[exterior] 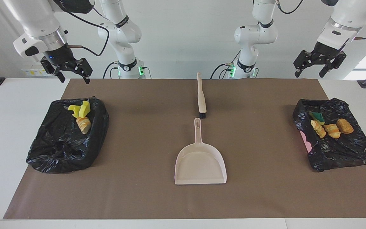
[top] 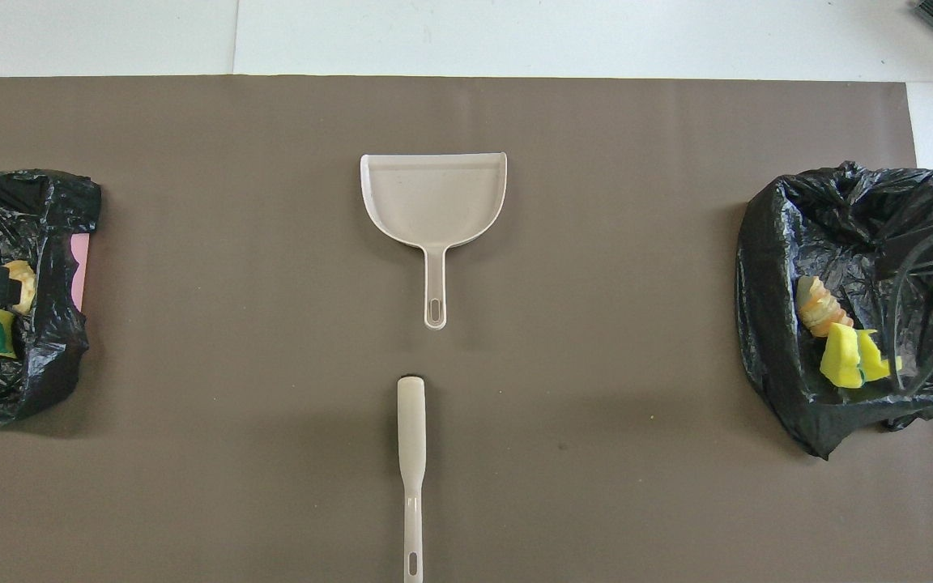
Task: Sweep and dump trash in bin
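So from my seat, the dustpan [exterior: 200,163] sits empty mid-mat, handle pointing toward the robots, and the brush [exterior: 201,97] lies just nearer to the robots than it, bristle end almost at the handle tip but not touching. Nothing stands between the two.

All the trash is in the bins. The black-bagged bin at the right arm's end [exterior: 60,149] has a yellow sponge piece [exterior: 80,109] and a bread-like chunk [exterior: 84,124] in it. The bin at the left arm's end [exterior: 345,152] holds a green-and-yellow sponge [exterior: 317,117] plus three tan bread chunks [exterior: 332,129] side by side, and a bit of pink shows at its rim.

My surface is white with a big brown mat [top: 596,243] covering most of it, a few tiny specks on it, plain white wall at the robots' end.

Right gripper [exterior: 71,72] hangs up in the air over the mat's corner by its bin, fingers spread wide and holding nothing. Left gripper [exterior: 311,69] hangs high over its own end of the surface, fingers spread apart too, nothing in them.
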Controlling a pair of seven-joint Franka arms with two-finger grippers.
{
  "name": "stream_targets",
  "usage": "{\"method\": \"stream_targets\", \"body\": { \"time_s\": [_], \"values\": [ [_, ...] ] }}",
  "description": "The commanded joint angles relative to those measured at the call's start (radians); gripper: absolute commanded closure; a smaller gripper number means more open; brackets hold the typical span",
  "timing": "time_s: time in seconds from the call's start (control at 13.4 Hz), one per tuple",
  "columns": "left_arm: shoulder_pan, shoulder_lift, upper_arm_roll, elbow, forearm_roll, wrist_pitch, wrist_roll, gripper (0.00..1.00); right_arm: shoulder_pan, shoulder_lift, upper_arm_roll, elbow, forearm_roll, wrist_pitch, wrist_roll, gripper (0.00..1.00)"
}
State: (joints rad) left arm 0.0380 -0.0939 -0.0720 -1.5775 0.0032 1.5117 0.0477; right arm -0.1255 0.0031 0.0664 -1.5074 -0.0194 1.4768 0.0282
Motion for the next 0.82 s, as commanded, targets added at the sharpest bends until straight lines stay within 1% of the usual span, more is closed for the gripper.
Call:
{"method": "stream_targets", "body": {
  "time_s": [0.0, 0.3, 0.74],
  "values": [
    [0.020, -0.006, -0.022, 0.004, -0.005, -0.010, 0.000, 0.00, -0.013, -0.022, 0.006, -0.011, -0.010, -0.029, 0.003, 0.00],
    [0.020, -0.007, -0.023, 0.004, -0.005, -0.018, -0.003, 0.00, -0.014, -0.011, 0.007, 0.015, -0.007, -0.089, 0.004, 0.00],
    [0.028, -0.007, -0.017, 0.004, -0.002, -0.021, -0.005, 0.00, -0.014, -0.014, 0.007, 0.015, -0.005, -0.087, 0.004, 0.00]
  ]
}}
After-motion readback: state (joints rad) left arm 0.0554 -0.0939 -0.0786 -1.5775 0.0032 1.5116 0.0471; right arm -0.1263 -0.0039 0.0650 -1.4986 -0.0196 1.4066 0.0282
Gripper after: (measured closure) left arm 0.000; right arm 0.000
